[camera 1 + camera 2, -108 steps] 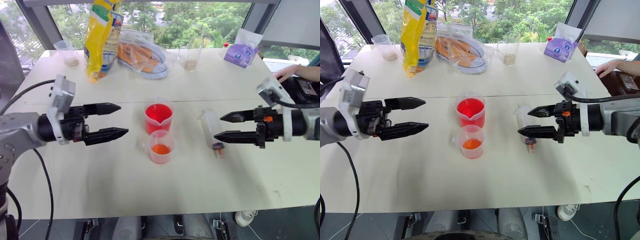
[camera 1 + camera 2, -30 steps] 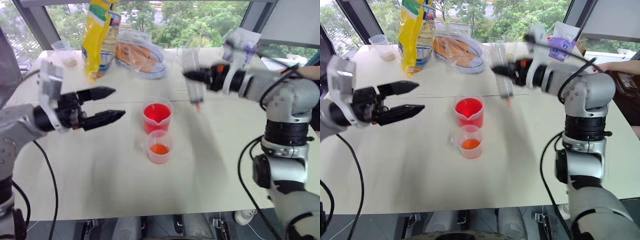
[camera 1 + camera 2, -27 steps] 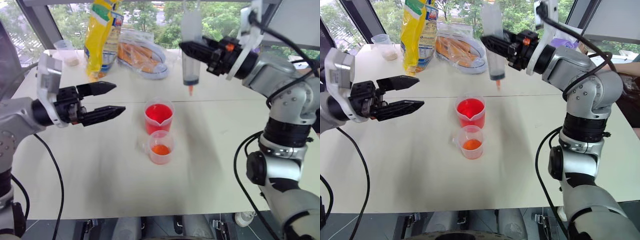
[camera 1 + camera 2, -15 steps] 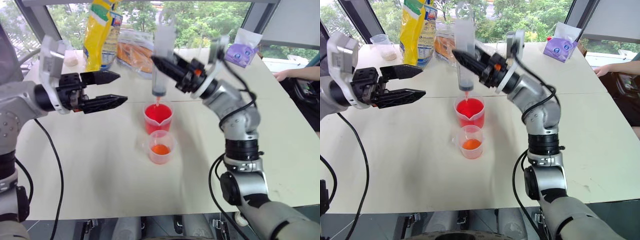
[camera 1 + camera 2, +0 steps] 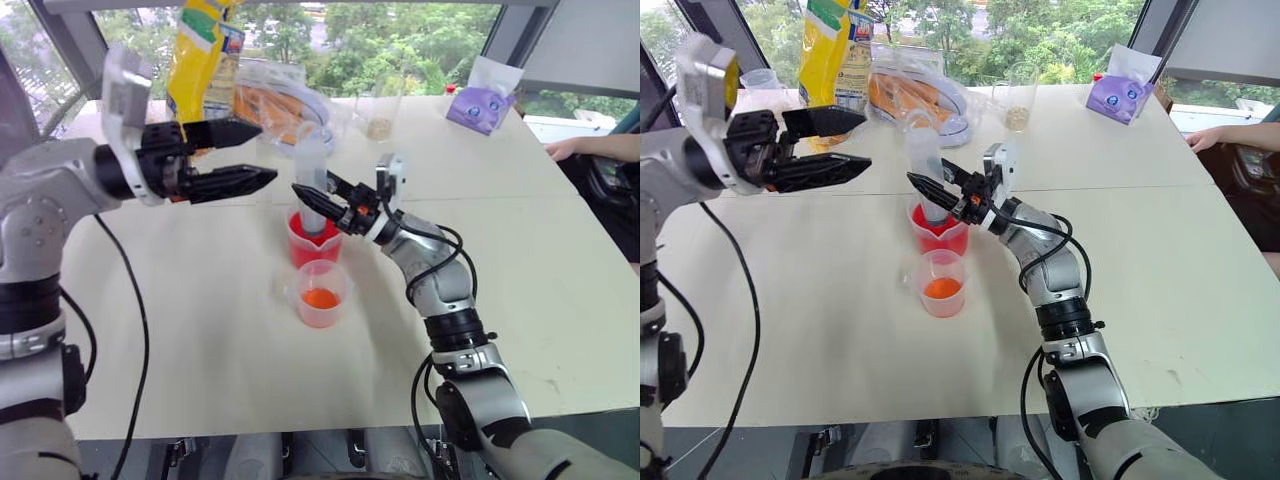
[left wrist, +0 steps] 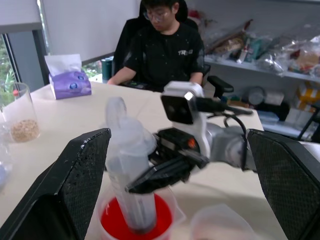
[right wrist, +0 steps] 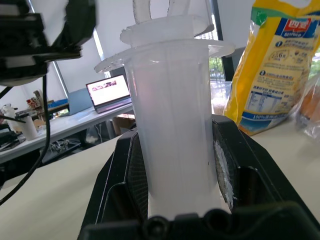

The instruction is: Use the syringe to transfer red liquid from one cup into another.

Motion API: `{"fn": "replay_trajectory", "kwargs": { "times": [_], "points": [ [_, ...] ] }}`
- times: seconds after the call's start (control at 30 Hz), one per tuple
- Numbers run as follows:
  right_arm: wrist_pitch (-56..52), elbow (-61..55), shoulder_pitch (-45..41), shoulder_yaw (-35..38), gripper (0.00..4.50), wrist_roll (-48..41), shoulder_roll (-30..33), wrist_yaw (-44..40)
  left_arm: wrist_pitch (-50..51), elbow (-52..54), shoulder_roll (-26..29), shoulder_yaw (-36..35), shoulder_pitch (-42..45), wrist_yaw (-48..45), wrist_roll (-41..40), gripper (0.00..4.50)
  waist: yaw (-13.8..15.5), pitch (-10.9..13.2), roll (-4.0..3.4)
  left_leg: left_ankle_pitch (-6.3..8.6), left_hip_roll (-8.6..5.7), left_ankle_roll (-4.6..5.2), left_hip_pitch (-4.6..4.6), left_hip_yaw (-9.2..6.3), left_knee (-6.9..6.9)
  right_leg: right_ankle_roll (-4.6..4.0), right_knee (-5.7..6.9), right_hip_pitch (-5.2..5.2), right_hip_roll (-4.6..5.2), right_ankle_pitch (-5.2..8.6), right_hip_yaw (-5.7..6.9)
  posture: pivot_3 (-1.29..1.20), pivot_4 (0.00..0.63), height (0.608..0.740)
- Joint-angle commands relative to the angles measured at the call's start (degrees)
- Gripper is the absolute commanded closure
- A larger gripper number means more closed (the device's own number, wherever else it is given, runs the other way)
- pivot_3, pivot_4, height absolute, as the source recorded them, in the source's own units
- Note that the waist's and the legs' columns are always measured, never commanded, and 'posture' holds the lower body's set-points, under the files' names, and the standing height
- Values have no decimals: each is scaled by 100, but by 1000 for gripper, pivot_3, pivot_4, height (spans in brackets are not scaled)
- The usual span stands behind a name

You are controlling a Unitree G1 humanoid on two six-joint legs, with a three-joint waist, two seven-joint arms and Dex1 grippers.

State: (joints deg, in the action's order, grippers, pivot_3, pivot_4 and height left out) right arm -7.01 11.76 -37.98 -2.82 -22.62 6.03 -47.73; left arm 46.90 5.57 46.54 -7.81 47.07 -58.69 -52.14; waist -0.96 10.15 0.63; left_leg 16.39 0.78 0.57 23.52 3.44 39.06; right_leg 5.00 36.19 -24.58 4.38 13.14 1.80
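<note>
With the right gripper (image 5: 318, 203) pinching the syringe (image 5: 311, 190) upright, tip down in the red cup (image 5: 316, 242), the spread left gripper (image 5: 255, 157) should close on the plunger and pull straight up without tipping the cup.

left gripper (image 5: 262, 156): fingers spread, level | right gripper (image 5: 312, 197): fingers clamped, angled up

Right hand (image 5: 931, 196) clamping syringe (image 5: 923, 170) upright in spouted red cup (image 5: 940, 233), left hand (image 5: 853, 141) spread wide
</note>
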Motion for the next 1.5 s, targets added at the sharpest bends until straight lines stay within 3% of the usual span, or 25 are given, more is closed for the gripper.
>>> {"fn": "replay_trajectory", "kwargs": {
  "times": [0.03,0.73,1.03,1.5],
  "points": [
    [156,-133,-60,7,3087,-7,-52,18,-119,-124,-119,119,285,21,269,0,-4,0,0,0,0,0,0,0,0,0,0,0,0,0,0,0,150,740],
    [164,-249,31,-141,3087,112,16,-40,-434,-930,-1054,486,845,-197,1142,0,2,0,0,-1,0,-1,-1,-1,1,0,2,0,0,0,0,0,150,740],
    [111,-320,35,-166,3087,105,21,-40,-464,-982,-1167,551,787,-300,1351,4468,1,0,0,-1,0,-1,-1,-1,1,0,3,0,0,0,0,0,150,740],
    [64,-128,-33,-170,3087,143,39,-87,-676,-1158,-1306,419,1160,-216,1568,4468,11,0,0,-1,0,-1,-1,-2,2,1,3,1,0,0,0,0,150,740]
  ]
}}
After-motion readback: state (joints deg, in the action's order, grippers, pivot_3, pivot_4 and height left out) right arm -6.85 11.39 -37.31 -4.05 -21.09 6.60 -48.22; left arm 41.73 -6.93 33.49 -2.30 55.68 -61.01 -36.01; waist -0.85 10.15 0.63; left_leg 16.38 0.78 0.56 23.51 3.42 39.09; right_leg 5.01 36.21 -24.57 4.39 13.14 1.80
